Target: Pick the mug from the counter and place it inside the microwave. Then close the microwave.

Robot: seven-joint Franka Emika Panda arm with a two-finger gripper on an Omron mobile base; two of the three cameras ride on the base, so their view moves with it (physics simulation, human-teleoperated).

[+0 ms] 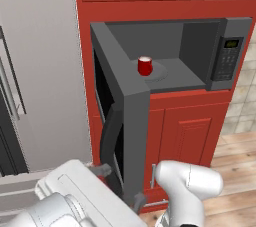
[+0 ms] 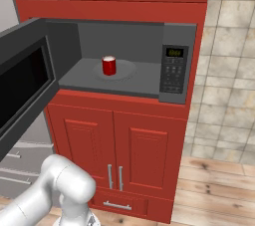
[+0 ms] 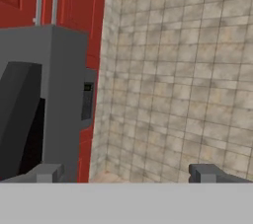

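Mug upright on microwave turntable, door swung wide. Gripper low by door's outer edge, jaws spread full, holding nothing; arm bent near floor. Red cabinets around, tiled wall right, wood floor.

Glossy red mug; matt grey microwave; smooth red cabinets.
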